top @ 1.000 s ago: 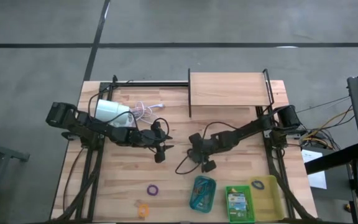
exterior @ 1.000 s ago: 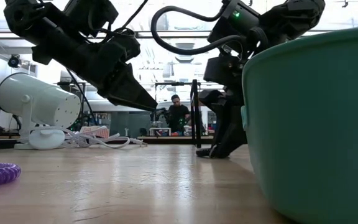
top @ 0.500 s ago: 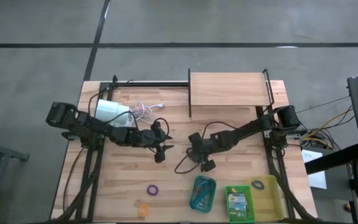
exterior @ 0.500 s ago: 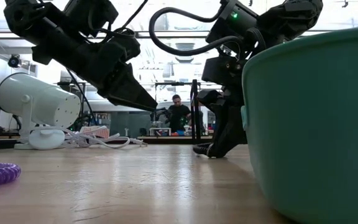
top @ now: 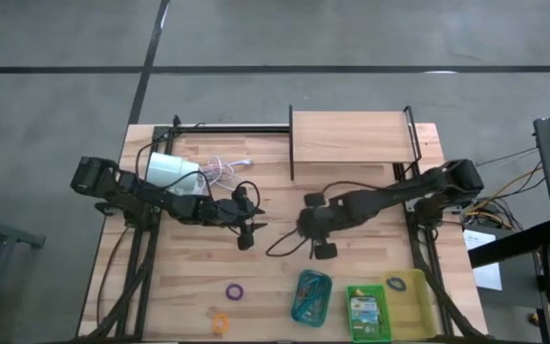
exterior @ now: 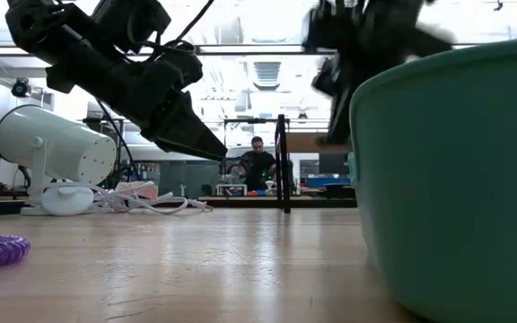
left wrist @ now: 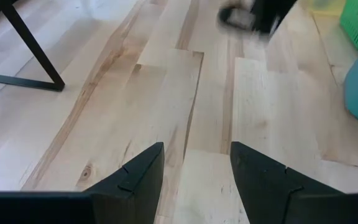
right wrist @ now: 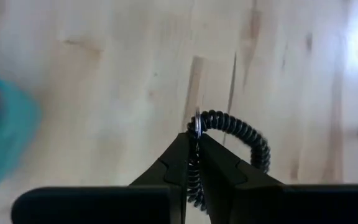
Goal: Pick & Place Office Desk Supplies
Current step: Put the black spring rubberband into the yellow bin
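Both arms are dark, nearly black, built of blocky jointed segments. The left arm point(top: 160, 201) ends in a left tool point(top: 246, 239) whose two fingers point(left wrist: 135, 177) are flat, matte black wedges with angled edges. A black cable loops loosely beside the right arm point(top: 380, 199), near the right tool point(top: 323, 250). The right tool's fingers point(right wrist: 179, 165) are slim, dark and tapering to narrow tips. In the low view the left arm shows chunky, faceted black housings.
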Controlling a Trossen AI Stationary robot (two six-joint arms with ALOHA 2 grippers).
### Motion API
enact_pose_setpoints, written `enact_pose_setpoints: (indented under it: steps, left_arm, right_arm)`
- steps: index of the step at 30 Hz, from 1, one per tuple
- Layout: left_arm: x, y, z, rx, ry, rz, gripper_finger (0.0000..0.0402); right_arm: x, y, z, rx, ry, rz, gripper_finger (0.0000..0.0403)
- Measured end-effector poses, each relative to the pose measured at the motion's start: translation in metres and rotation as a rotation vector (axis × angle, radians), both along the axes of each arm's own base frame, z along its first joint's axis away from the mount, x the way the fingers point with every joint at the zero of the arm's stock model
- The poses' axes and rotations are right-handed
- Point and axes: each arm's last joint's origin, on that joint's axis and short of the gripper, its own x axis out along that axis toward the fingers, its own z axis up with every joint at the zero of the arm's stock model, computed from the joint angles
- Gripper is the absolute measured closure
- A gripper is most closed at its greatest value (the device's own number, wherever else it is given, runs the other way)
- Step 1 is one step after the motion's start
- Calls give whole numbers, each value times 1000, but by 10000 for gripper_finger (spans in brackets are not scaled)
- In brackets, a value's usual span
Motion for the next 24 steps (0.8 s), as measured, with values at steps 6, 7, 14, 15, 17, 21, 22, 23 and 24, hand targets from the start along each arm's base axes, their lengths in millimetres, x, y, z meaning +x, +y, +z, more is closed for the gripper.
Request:
enact_pose_setpoints:
  steps: [6, 7, 14, 15, 17, 21, 22, 23, 24]
  left_arm:
    - [0, 0, 0, 0, -1, 0, 211]
    - [0, 0, 0, 0, 0, 0, 211]
    - [0, 0, 0, 0, 0, 0, 211]
    - [0, 0, 0, 0, -1, -1, 211]
    - [0, 0, 0, 2, -1, -1, 211]
    - [0, 0, 0, 2, -1, -2, 211]
    - [0, 0, 0, 2, -2, -2, 211]
    - [0, 0, 0, 2, -2, -2, 211]
    - [0, 0, 0, 2, -2, -1, 211]
  right_arm:
    - [-24, 22, 48, 93, 154, -236, 377]
    - [-30, 26, 55, 109, 174, -288, 377]
    - [-77, 68, 78, 201, 261, -553, 376]
    - [-85, 76, 80, 212, 264, -571, 376]
    - [-101, 91, 83, 235, 269, -610, 376]
    - [-132, 121, 81, 264, 280, -692, 376]
    - [-139, 128, 80, 270, 283, -708, 376]
    - [-146, 134, 78, 274, 286, -723, 376]
    - [-153, 140, 75, 272, 292, -737, 376]
